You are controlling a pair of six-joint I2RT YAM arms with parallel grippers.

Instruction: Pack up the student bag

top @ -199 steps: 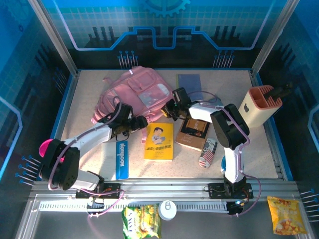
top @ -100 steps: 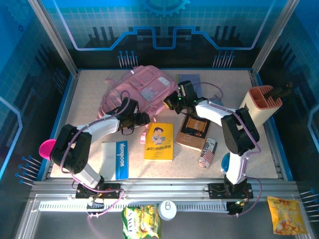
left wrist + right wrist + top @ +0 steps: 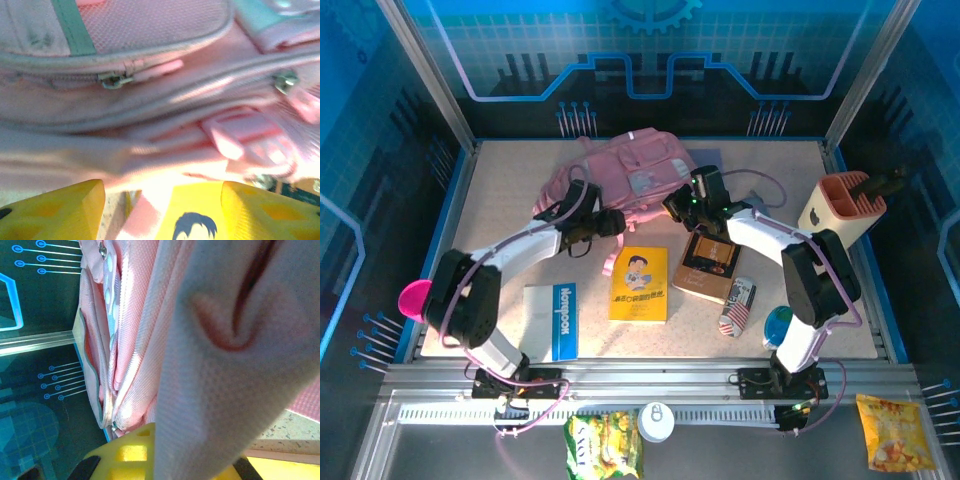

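- Closest to me, a crinkly green snack packet [image 3: 603, 440] and an orange one [image 3: 888, 432] lie on the front rail, off the counter [image 3: 495, 190]. My guess is they are waiting their turn to be packed.
- On the speckled counter, a blue-and-white book [image 3: 552, 318], a yellow paperback [image 3: 639, 284] and a brown book [image 3: 710, 266] lie flat. A small printed can [image 3: 735, 307] lies on its side just beside the brown book. Everything is spread in a single layer, which should make each item easy to pick up.
- My left fingers [image 3: 50, 212] are blocky yellow plastic. They are spread wide and hold nothing, poised at the near edge of the bag [image 3: 620, 180]. I take that as lining up on a zip pull; two metal pulls show in the left wrist view.
- My right fingers [image 3: 132, 452] look clamped on a fold of the bag's fabric, which drapes across the lens. I judge they are propping that side up to steady it for the other arm.
- The bag sits at the far middle of the counter, between the two arms. It is soft pink woven cloth with mesh panels, slumped and creased. The zips I can see look closed, so nothing can go in until one is opened.
- A rigid beige-and-orange pen holder [image 3: 840, 212] sits well apart at the right.
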